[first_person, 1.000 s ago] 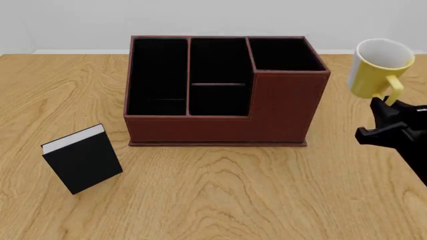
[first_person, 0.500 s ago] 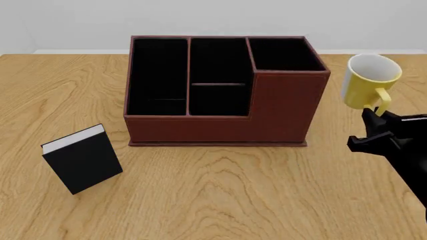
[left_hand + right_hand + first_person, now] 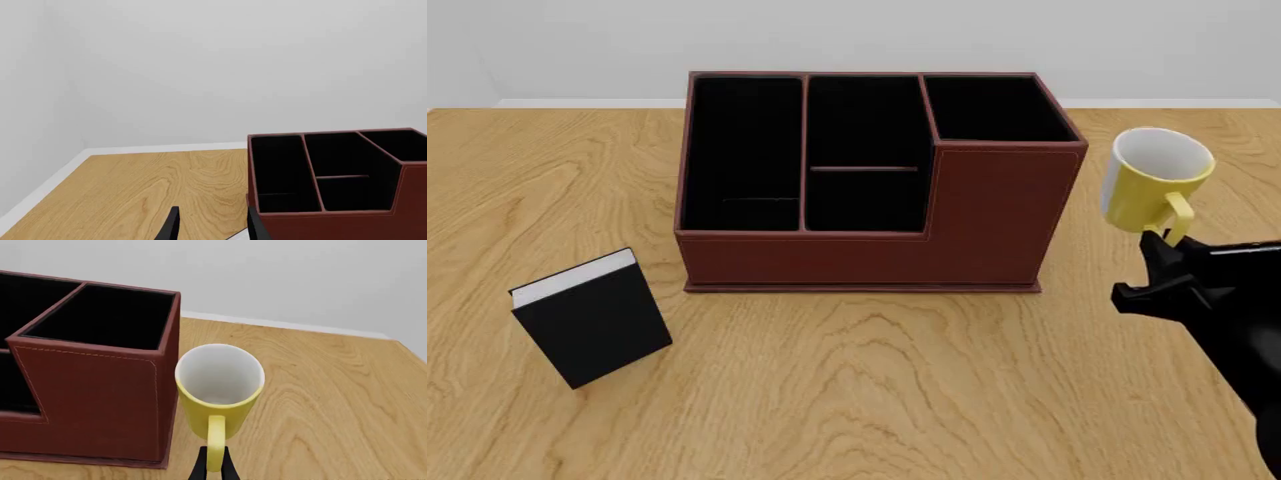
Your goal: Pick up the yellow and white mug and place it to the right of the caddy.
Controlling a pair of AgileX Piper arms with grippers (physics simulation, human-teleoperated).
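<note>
The yellow and white mug (image 3: 1154, 180) hangs tilted just right of the caddy (image 3: 868, 260), its white mouth facing up and toward the camera. My right gripper (image 3: 1165, 243) is shut on the mug's yellow loop handle from below. In the right wrist view the mug (image 3: 219, 390) sits close beside the caddy's tall red-brown wall (image 3: 93, 400), the handle pinched between my right gripper (image 3: 215, 467). Whether the mug's base touches the table I cannot tell. My left gripper (image 3: 212, 231) is open and holds nothing, to the left of the caddy (image 3: 320, 225), out of the front view.
A small black book with white page edges (image 3: 594, 318) stands on the wooden table (image 3: 868, 390) in front and to the left of the caddy. A grey wall runs behind the table's far edge.
My right gripper has carried the mug down and to the left, closer to the caddy's right side. The caddy and book have not moved.
</note>
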